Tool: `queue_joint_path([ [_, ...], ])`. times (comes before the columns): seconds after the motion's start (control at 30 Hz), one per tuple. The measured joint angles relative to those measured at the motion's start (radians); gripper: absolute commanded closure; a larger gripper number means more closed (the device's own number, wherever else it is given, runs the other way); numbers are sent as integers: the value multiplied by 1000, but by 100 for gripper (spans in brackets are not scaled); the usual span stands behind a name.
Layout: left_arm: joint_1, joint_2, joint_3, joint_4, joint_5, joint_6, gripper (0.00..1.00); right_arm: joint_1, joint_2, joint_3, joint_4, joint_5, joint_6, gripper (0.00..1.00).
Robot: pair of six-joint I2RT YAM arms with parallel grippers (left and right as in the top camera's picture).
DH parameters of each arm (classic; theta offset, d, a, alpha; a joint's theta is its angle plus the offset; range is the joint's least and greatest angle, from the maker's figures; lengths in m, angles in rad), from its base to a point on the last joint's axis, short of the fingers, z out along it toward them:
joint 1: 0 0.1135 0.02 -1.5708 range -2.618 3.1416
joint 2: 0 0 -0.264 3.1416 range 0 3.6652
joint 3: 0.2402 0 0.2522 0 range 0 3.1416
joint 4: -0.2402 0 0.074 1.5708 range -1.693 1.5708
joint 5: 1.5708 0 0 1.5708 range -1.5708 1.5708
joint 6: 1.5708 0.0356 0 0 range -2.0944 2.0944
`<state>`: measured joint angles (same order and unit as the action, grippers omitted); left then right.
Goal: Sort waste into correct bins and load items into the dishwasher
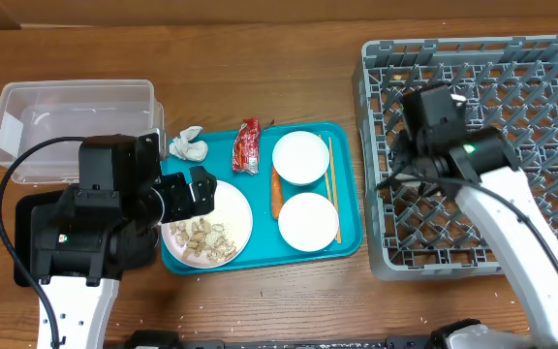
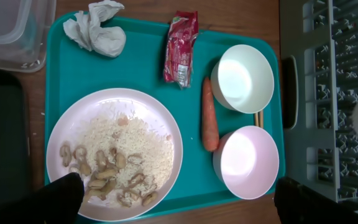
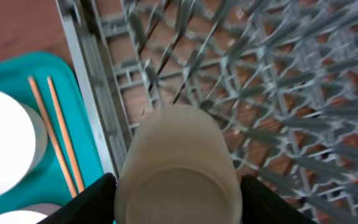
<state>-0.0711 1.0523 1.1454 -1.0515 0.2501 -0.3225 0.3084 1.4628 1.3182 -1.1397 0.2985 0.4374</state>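
A teal tray holds a plate of rice and food scraps, two white bowls, a carrot, a red wrapper, a crumpled tissue and chopsticks. My left gripper is open and empty high above the plate. My right gripper is half open around a pale cup held over the left part of the grey dishwasher rack.
A clear plastic container stands at the back left, with a black bin in front of it under my left arm. The rack's left wall lies between the cup and the tray.
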Motion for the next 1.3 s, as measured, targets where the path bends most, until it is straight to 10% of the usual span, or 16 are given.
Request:
queue_joint_path([
  [0.13,0,0,0,0,0,0,0,0,51,0,0,-58,-7,12],
  [0.7,0,0,0,12,14,0,0,131,-235,57,-24,-258,-1,20],
  [0.9,0,0,0,10,-2,0,0,192,-194,29,-55,-247,4,64],
  [1.3,0,0,0,7,-1,0,0,176,-2,-99,37,-177,5,73],
])
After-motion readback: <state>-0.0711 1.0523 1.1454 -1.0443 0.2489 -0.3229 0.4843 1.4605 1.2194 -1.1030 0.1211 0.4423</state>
